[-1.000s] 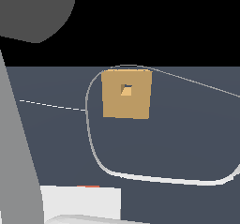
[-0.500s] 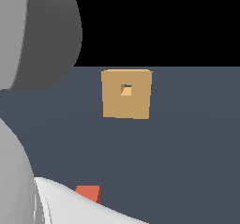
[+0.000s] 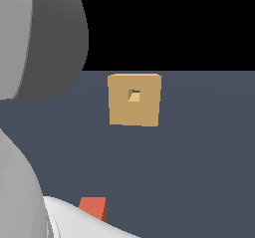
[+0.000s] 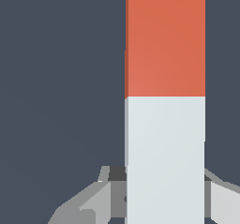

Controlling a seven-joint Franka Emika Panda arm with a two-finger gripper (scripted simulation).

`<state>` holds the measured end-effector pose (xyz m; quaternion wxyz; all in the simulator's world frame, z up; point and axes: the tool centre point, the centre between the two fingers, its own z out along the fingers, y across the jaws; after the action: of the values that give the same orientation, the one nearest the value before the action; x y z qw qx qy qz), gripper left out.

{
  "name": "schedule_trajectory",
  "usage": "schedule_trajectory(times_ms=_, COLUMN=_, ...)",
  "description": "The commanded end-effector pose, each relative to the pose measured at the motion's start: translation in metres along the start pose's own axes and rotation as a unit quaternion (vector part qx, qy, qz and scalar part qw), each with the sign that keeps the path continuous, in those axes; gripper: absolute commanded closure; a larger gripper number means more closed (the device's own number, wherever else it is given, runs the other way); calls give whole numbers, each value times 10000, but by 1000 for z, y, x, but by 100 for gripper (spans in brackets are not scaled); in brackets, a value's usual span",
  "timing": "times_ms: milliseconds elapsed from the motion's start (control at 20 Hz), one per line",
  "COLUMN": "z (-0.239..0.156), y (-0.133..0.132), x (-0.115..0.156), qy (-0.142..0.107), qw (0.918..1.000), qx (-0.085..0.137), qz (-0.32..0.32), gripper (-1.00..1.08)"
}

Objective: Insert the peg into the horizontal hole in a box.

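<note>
In the wrist view the peg (image 4: 165,101) is a long bar, orange-red at the far half and pale grey-white at the near half. My gripper (image 4: 165,197) is shut on its white part, with a finger (image 4: 108,190) pressed to each side. In the exterior view only the peg's orange end (image 3: 93,208) shows, low at the exterior view's left; its other end is hidden behind white arm parts. The tan box (image 3: 134,107) stands farther back, and its small square hole (image 3: 133,95) faces the camera. The peg's end is well apart from the box.
Large grey and white arm parts (image 3: 35,43) fill the exterior view's left side and lower left corner (image 3: 69,224). The dark blue-grey floor (image 3: 199,157) lies around the box.
The arm's bulk has spread further across the exterior view's left. The peg's orange end has come up into view and shows more. The box has not moved.
</note>
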<state>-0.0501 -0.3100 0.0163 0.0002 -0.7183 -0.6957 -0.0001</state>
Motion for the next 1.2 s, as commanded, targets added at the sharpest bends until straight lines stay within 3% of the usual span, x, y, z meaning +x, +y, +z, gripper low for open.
schedule_trajectory(times_ms=0, z=0, y=0, x=0, qy=-2, qw=10000, qx=-1, qz=0, gripper=108)
schedule_trajectory(times_ms=300, z=-2, y=0, x=5, qy=0, qw=10000, qx=0, qz=7, gripper=108)
schedule_trajectory(times_ms=550, z=-9, y=2, x=28, qy=0, qw=10000, qx=0, qz=42, gripper=108)
schedule_trajectory(times_ms=800, z=-22, y=6, x=68, qy=0, qw=9999, qx=-1, qz=103, gripper=108)
schedule_trajectory(times_ms=1150, z=-47, y=15, x=146, qy=0, qw=9998, qx=-1, qz=220, gripper=108)
